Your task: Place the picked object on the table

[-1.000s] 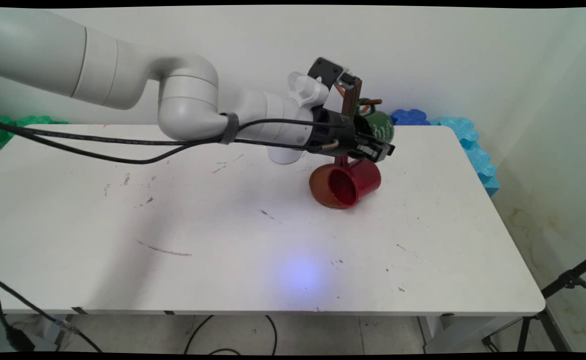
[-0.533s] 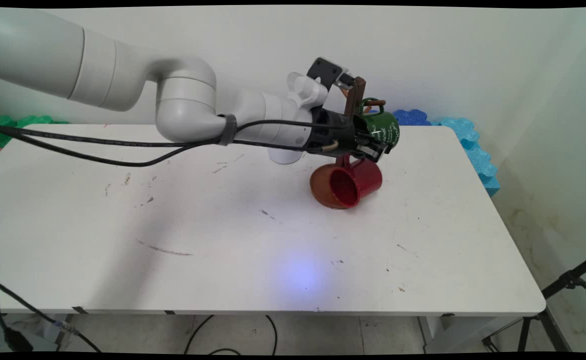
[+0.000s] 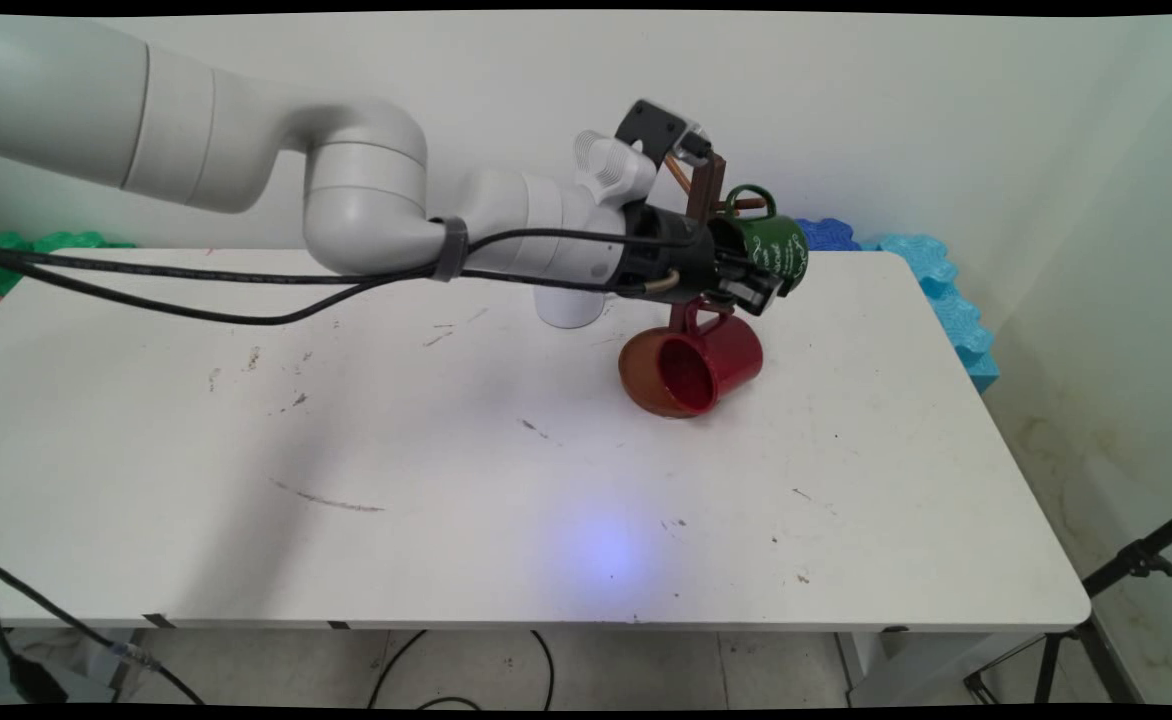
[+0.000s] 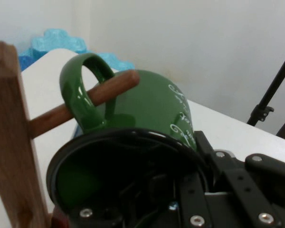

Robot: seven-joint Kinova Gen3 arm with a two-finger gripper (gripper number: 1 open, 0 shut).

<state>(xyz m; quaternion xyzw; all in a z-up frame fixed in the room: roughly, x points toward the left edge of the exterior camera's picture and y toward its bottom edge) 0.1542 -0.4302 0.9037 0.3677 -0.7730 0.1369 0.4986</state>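
- Your claw [image 3: 758, 285] was clamped on the rim of the green mug [image 3: 771, 250], one finger inside the mouth and the other outside against the wall, as the hand view showed.
- The green mug [image 4: 147, 118] sat tilted, mouth toward the arm, with white lettering on its side.
- Its handle [image 4: 80, 95] was looped over a wooden peg [image 4: 102, 95] jutting from the brown wooden post [image 3: 703, 195] of a mug rack; the peg passed right through the loop.
- Just below your claw a red mug [image 3: 691, 365] hung by its handle from a lower part of the same rack, mouth turned toward the camera, its body down at the worktop [image 3: 446, 480].
- Behind the arm you had a white cup [image 3: 568, 305] standing on the worktop, partly hidden by the wrist.
- Blue foam pieces [image 3: 931, 270] lined the far right edge of the worktop, and green foam [image 3: 36, 245] showed at the far left.
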